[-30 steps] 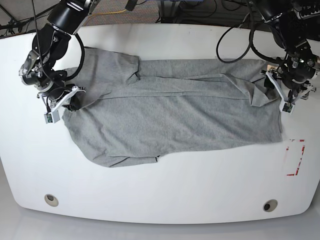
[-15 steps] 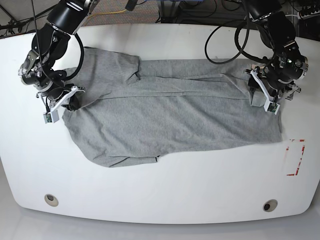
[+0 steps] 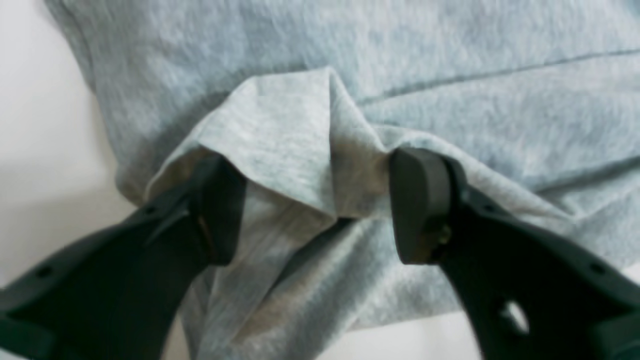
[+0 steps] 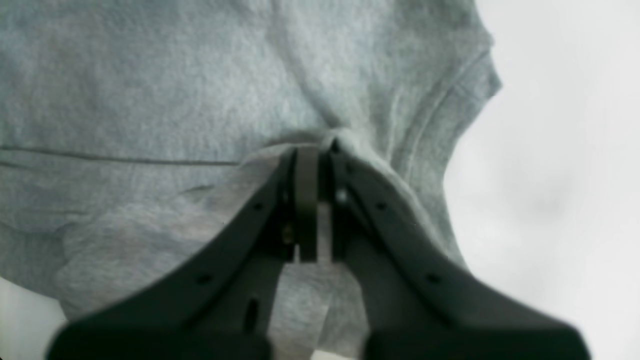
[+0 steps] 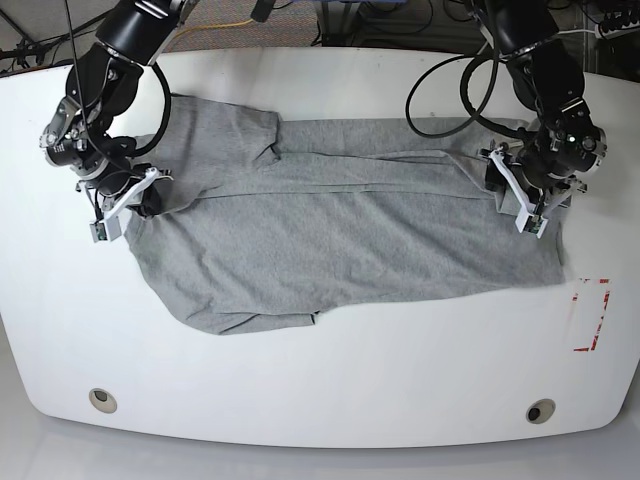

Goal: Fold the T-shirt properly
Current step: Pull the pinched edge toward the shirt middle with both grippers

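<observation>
The right gripper (image 4: 312,165) has its jaws pressed together on a pinch of grey cloth, while the left gripper (image 3: 315,210) stands spread around a raised ridge of fabric without closing on it. The T-shirt (image 5: 340,220) lies spread across the white table (image 5: 320,380), its ends at 3 and 9 o'clock. It looks light, limp and quick to bunch, so I would grip doubled hem edges.

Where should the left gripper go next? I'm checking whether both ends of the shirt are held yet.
Probably just close. The left gripper is open astride a raised fold of the T-shirt, while the right gripper is already shut on the other end.
</observation>
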Motion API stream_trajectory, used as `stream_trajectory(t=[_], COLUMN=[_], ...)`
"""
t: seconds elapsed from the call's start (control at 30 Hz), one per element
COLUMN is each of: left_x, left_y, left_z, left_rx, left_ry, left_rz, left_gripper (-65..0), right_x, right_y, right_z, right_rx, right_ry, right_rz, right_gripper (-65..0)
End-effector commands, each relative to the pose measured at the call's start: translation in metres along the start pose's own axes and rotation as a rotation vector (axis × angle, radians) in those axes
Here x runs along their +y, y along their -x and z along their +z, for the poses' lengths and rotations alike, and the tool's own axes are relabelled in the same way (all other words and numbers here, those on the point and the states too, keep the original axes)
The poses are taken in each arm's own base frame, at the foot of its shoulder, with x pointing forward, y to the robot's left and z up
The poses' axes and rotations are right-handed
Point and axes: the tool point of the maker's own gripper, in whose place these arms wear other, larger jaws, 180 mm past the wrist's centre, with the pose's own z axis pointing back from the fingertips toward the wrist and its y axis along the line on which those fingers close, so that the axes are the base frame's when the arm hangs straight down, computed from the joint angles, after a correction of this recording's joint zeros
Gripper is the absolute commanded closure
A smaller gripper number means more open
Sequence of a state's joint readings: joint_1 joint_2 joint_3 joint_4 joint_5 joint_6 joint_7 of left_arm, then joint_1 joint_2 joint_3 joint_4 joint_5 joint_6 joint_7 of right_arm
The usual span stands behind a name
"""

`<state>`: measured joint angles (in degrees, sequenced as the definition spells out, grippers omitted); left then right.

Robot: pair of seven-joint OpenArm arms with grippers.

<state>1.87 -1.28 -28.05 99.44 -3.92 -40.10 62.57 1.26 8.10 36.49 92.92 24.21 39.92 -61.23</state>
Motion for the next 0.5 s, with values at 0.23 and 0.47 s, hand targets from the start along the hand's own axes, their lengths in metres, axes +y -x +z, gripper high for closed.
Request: stream_trajectory(t=[0.23,0.47], left_x=[0.006,0.021], left_y=[-0.031,-0.031], left_z=[0.005,0.011], left_rx=[-0.149,-0.142], left_ry=[-0.015,-0.048], left_rz=[-0.008,-0.037], left_gripper=[-9.6,-1.5], right_x=[-0.006,-0.005], right_y=[-0.017,-0.016], right_z=[0.006,0.006], right_rx=[-0.052,-0.050], right_ry=[0.013,0.012], right_rz=[0.016,0.017], right_gripper=[-2.7,-2.7])
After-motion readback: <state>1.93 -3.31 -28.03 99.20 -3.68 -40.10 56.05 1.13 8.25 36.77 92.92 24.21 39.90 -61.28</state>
